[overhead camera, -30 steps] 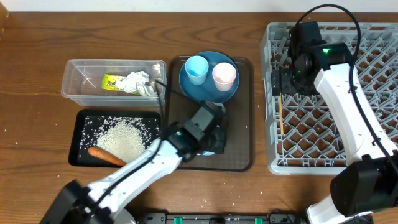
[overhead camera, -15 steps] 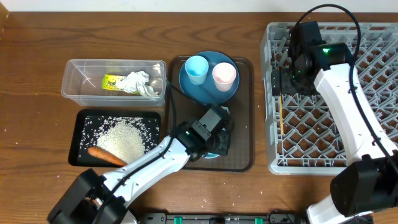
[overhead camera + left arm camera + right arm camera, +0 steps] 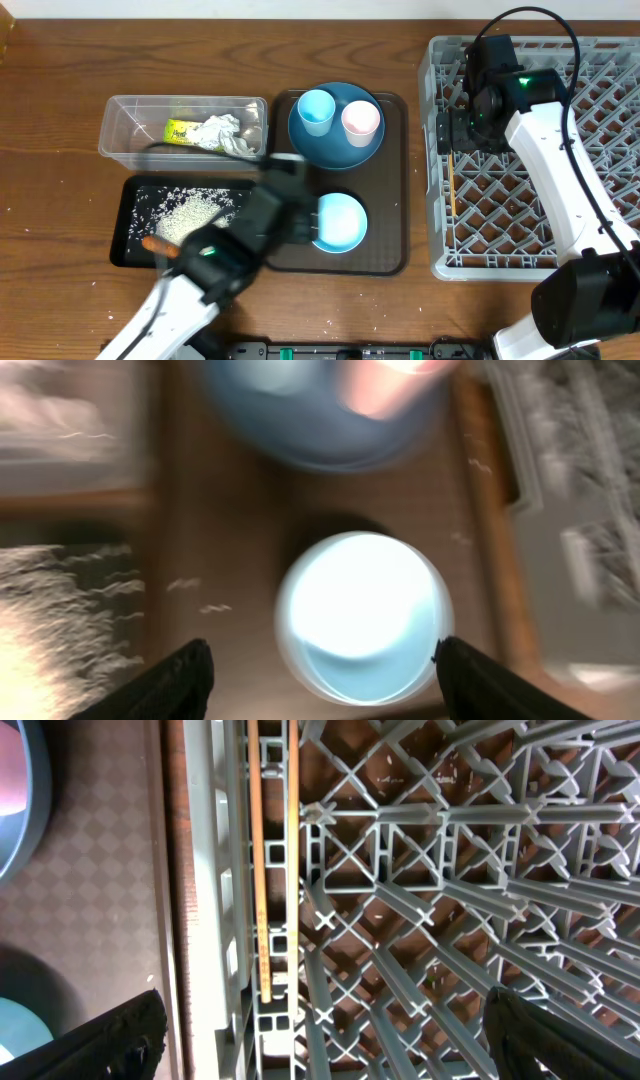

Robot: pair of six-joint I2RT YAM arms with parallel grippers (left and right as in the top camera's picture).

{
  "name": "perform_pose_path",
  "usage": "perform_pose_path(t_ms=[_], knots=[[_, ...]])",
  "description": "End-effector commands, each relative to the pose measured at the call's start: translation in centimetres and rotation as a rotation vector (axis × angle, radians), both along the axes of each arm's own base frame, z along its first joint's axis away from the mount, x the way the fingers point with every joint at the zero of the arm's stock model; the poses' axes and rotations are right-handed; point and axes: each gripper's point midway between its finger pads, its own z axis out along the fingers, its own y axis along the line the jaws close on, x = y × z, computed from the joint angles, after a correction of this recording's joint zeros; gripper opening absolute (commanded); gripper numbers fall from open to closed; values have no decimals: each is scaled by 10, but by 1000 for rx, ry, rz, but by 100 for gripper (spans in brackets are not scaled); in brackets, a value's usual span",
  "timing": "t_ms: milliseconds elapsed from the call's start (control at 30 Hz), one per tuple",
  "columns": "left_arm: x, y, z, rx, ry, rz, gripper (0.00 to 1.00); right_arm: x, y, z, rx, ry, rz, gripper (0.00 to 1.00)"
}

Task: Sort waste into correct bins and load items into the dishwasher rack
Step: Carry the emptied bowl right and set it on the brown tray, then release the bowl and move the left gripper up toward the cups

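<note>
The white bowl with a pale blue inside (image 3: 338, 222) sits upright on the brown serving tray (image 3: 385, 200). My left gripper (image 3: 297, 215), blurred by motion, hangs open just left of it. In the left wrist view the bowl (image 3: 362, 615) lies ahead of the spread gripper (image 3: 325, 680), apart from both fingers. The blue plate (image 3: 335, 140) carries the light blue cup (image 3: 316, 108) and the pink cup (image 3: 361, 121). The wooden chopsticks (image 3: 270, 870) lie along the left edge of the grey dishwasher rack (image 3: 540, 150). My right gripper (image 3: 330, 1040) is open and empty above them.
The clear tub (image 3: 130, 125) holds crumpled tissue (image 3: 222, 133) and a yellow-green wrapper (image 3: 180, 131). The black tray (image 3: 128, 240) holds a heap of rice (image 3: 195, 212) and a carrot piece (image 3: 160, 245). Bare wooden table lies left of both bins.
My left gripper opened and let go of the bowl, which now rests on the brown tray. The left arm swung back to the left. The right arm has not moved.
</note>
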Motion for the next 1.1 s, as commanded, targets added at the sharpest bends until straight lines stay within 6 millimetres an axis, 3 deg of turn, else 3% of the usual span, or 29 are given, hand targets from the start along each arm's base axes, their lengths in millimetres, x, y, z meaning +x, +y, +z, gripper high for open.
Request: perform_pose_path(t_ms=[0, 167, 300, 567, 733, 833, 933, 1067], knots=[[6, 53, 21, 62, -77, 172, 75, 1, -3, 3, 0, -10, -14, 99], [-6, 96, 26, 69, -67, 304, 77, 1, -3, 3, 0, -10, -14, 99], [-11, 97, 22, 61, -35, 311, 77, 1, -3, 3, 1, -10, -14, 99], [17, 36, 14, -154, 29, 141, 81, 1, -3, 3, 1, -10, -14, 99], [24, -9, -30, -253, 244, 11, 77, 1, -3, 3, 0, -10, -14, 99], [17, -20, -65, -227, 379, -10, 69, 1, -3, 3, 1, -10, -14, 99], [13, -29, -92, -186, 461, -28, 68, 1, -3, 3, 1, -10, -14, 99], [15, -41, -111, -166, 489, -52, 68, 1, -3, 3, 1, -10, -14, 99]])
